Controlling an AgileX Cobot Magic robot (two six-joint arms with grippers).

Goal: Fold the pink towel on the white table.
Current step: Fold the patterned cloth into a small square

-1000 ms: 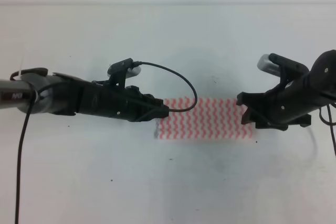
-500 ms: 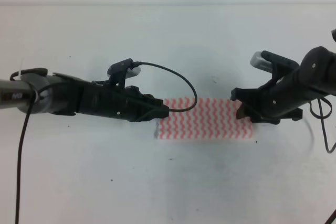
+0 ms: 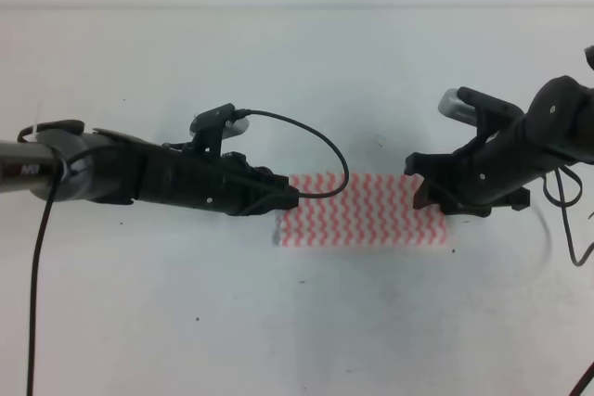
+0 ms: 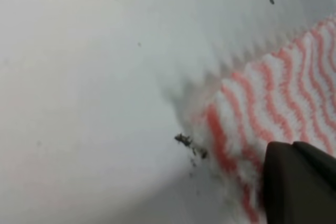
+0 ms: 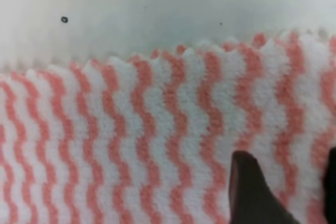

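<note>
Black and hard, the left claw (image 3: 290,196) rests at the left short edge of the pink towel (image 3: 367,210), its tip low over the cloth; the left wrist view shows one dark finger (image 4: 299,182) by the towel's far left corner, but the other is out of sight, so I cannot tell whether this claw stands apart or pinches the fabric. A few dark crumbs (image 4: 190,145) lie on the worktop just beside that edge. The right claw (image 3: 427,194) sits over the right short edge, and the right wrist view shows its two dark fingertips (image 5: 252,192) standing apart with striped cloth between them, so it looks parted and not closed on anything.

Between the two claws the towel lies flat in the middle of the white worktop (image 3: 297,71), its long side running left to right and its scalloped far edge clear of both arms. A black cable (image 3: 311,136) loops from the left arm over the towel's far left corner.

Judging by the soft, fuzzy weave, this cloth should be light and limp, likely to sag and drag rather than hold a shape. A thin edge lying flat is hard to get under, so a corner or the very rim of a short edge seems the best hold, pinched shallow
</note>
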